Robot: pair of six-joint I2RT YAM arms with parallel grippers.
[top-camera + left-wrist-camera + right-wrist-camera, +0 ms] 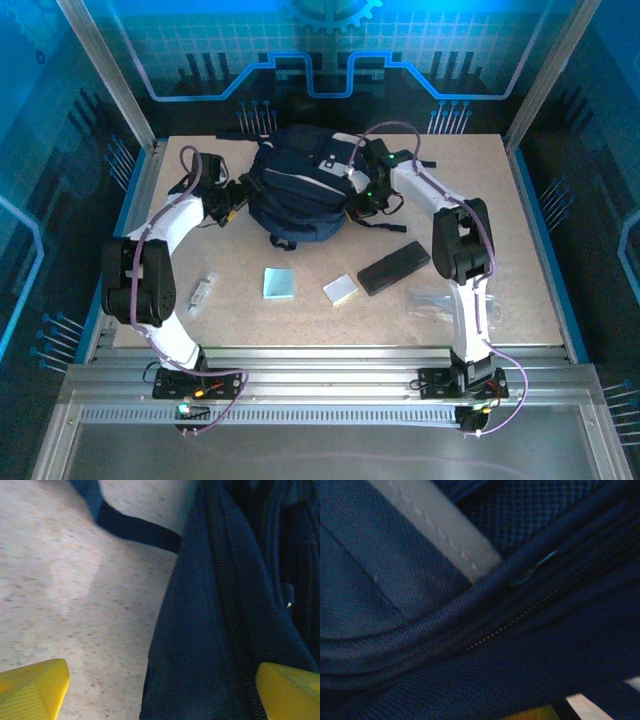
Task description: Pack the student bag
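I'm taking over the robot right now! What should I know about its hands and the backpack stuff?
Left gripper: open, at the left side of the student bag, with the bag's edge between its fingers.
Right gripper: shut, pressed close to the bag's right side. I cannot tell if it pinches fabric.
The bag lies mid-back on the table.
In front of it: black pencil case, blue pad, pale block, small clear item.
Done: nothing looks packed.
Left: probably open the bag, then load those items.
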